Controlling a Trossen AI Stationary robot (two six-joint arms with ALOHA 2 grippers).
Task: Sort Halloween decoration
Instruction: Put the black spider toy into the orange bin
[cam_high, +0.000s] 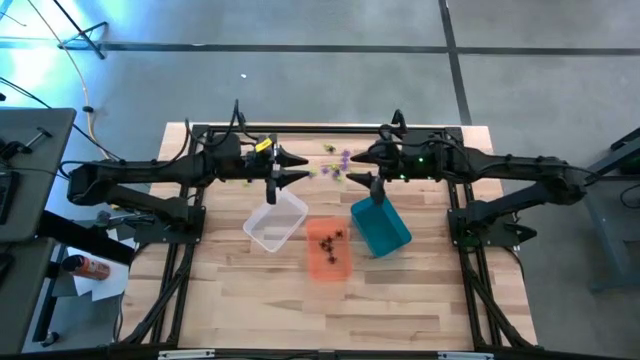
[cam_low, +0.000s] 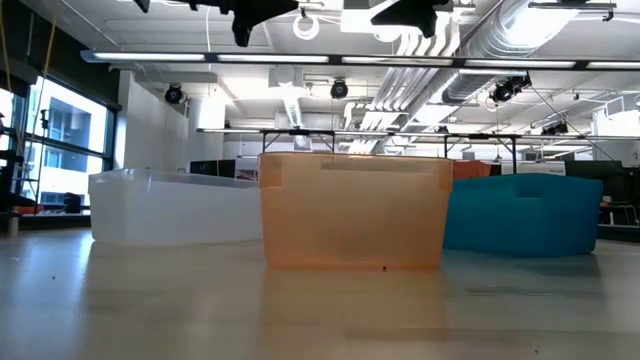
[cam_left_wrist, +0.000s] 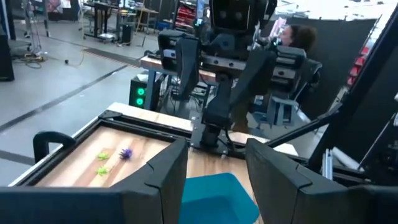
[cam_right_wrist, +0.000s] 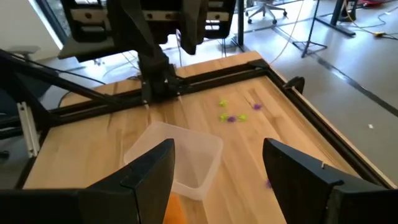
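Left tool (cam_high: 272, 193) behind clear bin (cam_high: 276, 224); spiders (cam_high: 338, 163) bunched together.

Trinkets (cam_high: 338, 163): small in the high view, but rough count and shapes can be made out.
Orange bin (cam_low: 354, 210): contents veiled by its wall in the low view.
Teal bin (cam_left_wrist: 214, 198): cut by the left wrist view's edge.

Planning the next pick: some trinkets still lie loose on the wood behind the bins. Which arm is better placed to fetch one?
Either one. The loose trinkets lie just beside the right gripper, which is open and empty. The left gripper hovers about as near, behind the clear bin.
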